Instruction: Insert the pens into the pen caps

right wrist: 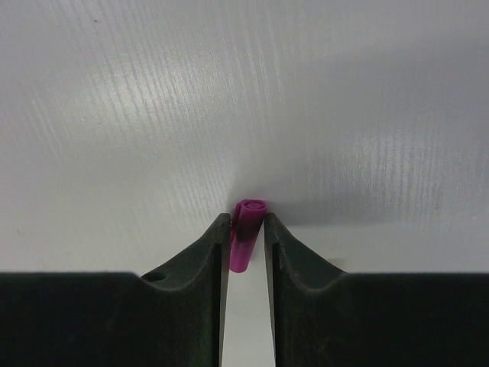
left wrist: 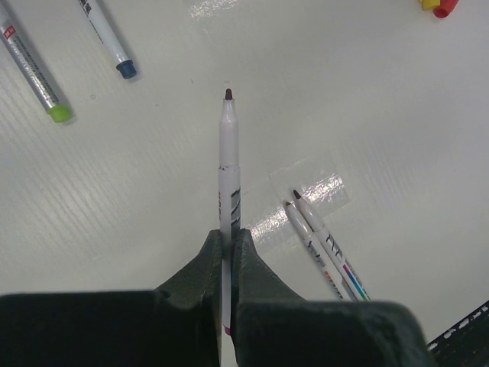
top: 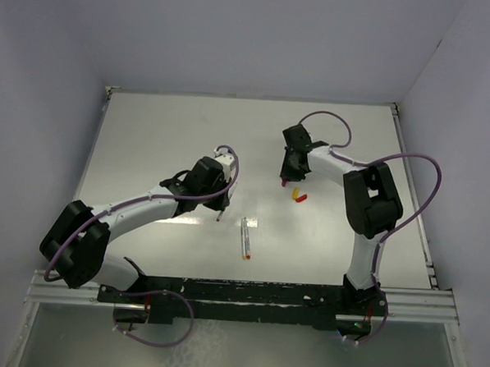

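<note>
With the left gripper (left wrist: 231, 233) clamped on a thin white-grey marker pen (left wrist: 228, 145) and the right gripper (right wrist: 247, 219) closing on a small magenta plastic pen cap (right wrist: 249, 210) near the white table (right wrist: 114, 115), the 2 arms should align pen tip and cap opening on 1 axis before pushing.

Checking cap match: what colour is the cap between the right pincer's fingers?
Magenta. The cap shows best in the right wrist view.
</note>
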